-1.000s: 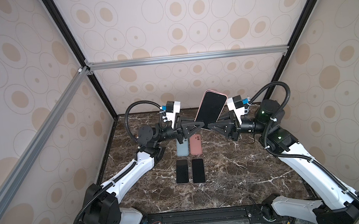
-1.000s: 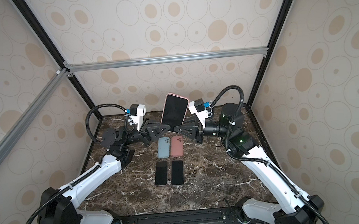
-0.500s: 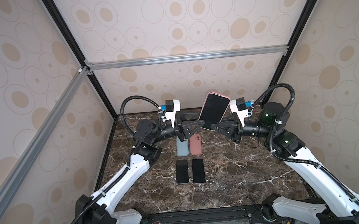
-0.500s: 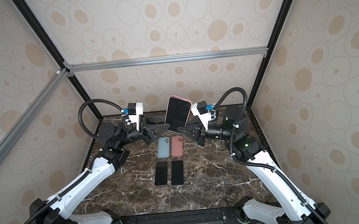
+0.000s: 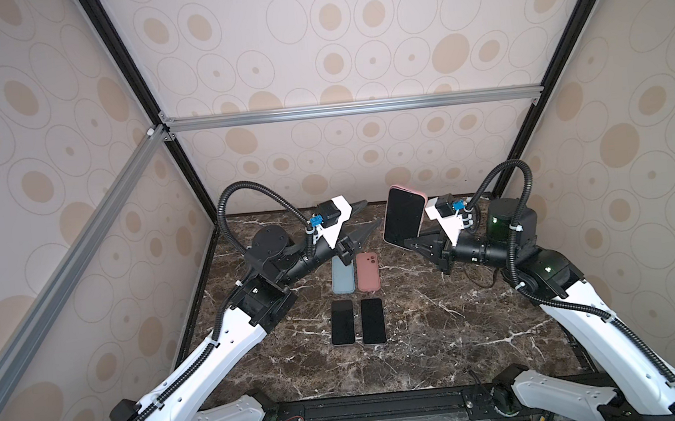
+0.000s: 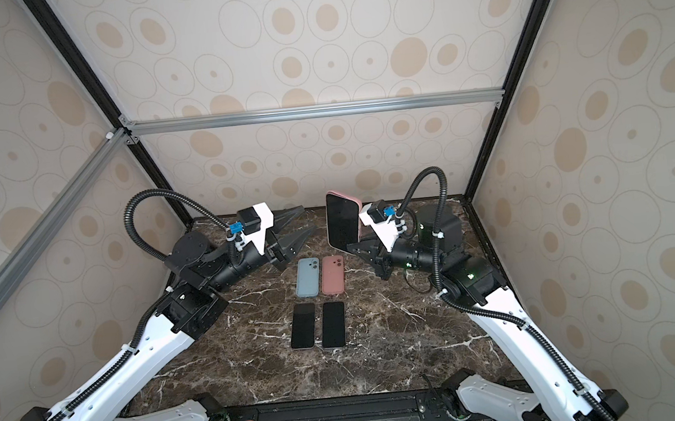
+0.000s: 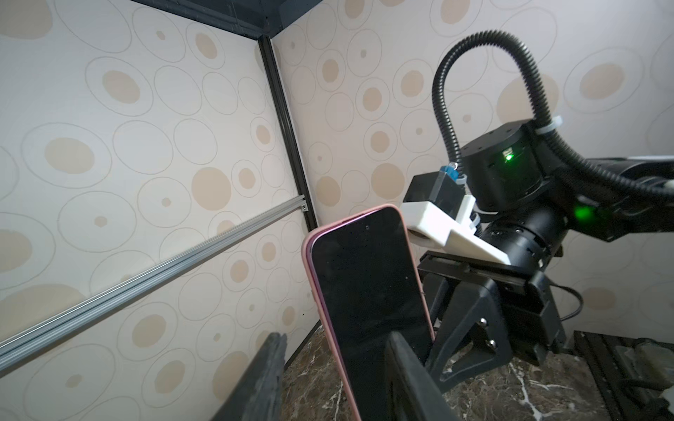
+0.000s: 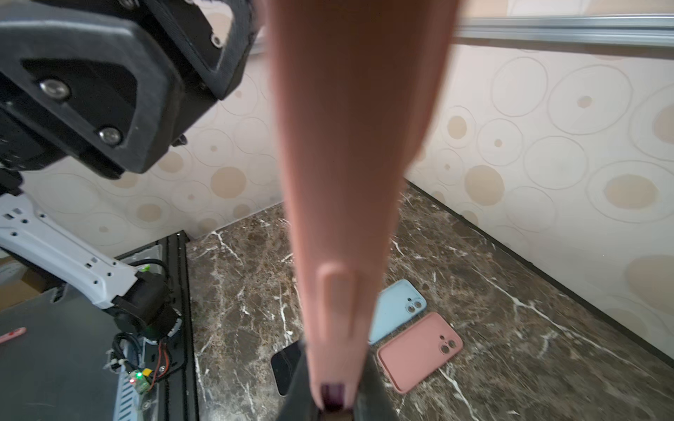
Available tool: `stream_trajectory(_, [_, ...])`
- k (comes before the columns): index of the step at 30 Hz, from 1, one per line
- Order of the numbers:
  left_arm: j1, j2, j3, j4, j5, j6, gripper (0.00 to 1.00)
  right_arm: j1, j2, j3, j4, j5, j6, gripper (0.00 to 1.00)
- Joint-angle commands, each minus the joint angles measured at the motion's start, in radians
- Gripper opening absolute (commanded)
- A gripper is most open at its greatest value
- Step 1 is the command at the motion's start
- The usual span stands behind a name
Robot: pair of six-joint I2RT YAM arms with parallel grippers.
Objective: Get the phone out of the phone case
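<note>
1. Phones nearest: two black phones (image 5: 342,322) flat on the table (image 5: 442,335).
2. Two empty cases: blue case (image 5: 342,275) left, pink case (image 5: 368,272) right.
3. Far, right gripper (image 5: 410,242) pinches one upright phone (image 5: 402,218), dark screen, in a pink phone case (image 8: 346,145).
4. Left gripper (image 5: 373,211) fingers spread, empty.

Mid-frame on the table (image 5: 442,335), the left case (image 5: 342,275) lies beside the right case (image 5: 368,272); just below, the left phone (image 5: 342,322) beside the right phone (image 5: 373,321); the cased phone (image 5: 404,222) is raised to their upper right.
</note>
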Motion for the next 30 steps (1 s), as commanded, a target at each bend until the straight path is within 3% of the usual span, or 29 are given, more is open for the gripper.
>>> stream_trajectory(1, [-0.022,0.006,0.034,-0.032,-0.065,0.127,0.44,0.06,-0.006,0.051,-0.066,0.173,-0.127,0.0])
stream_trajectory(4, [-0.031,0.012,0.022,-0.02,-0.059,0.14,0.43,0.143,0.001,0.049,-0.077,0.308,-0.185,0.0])
stream_trajectory(10, [-0.038,0.002,-0.017,-0.003,-0.072,0.144,0.4,0.237,0.012,0.038,-0.048,0.444,-0.246,0.0])
stream_trajectory(30, [-0.041,-0.023,-0.063,0.058,-0.105,0.136,0.39,0.252,-0.004,0.001,0.01,0.487,-0.245,0.0])
